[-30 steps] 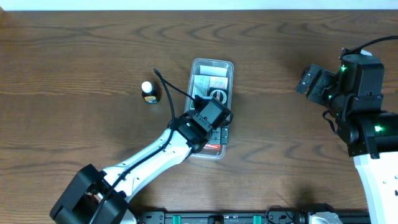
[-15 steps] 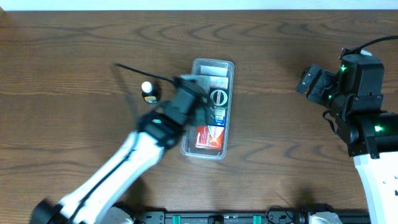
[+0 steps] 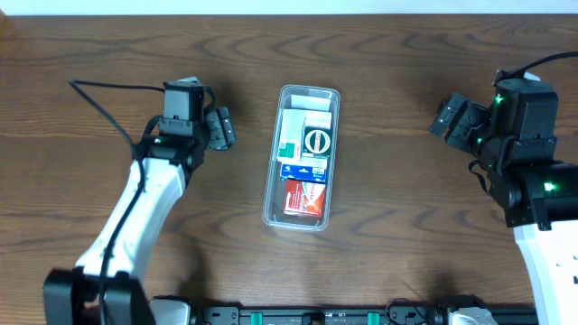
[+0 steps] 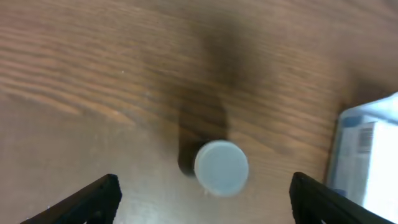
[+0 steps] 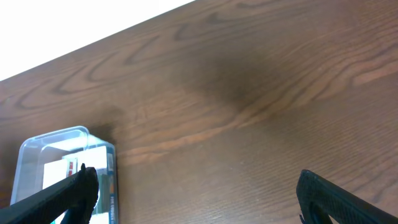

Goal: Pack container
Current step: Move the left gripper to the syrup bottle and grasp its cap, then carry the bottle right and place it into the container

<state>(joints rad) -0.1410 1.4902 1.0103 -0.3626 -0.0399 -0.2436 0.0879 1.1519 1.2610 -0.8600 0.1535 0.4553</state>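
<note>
The clear plastic container lies at the table's middle and holds several small boxes, among them a red box at its near end and a dark box with a white ring on it. My left gripper is open, left of the container, above a small dark bottle with a white cap. The bottle stands upright between the spread fingers and is not touched; the gripper hides it in the overhead view. The container's edge shows in the left wrist view. My right gripper is open and empty at the far right.
The dark wooden table has a white edge at the back. The container's far end shows in the right wrist view. The left arm's cable loops over the table at the left.
My left arm has swung from over the container's near end to the left and now sits over the small bottle. The red box now shows uncovered in the container. The right arm has not moved.
</note>
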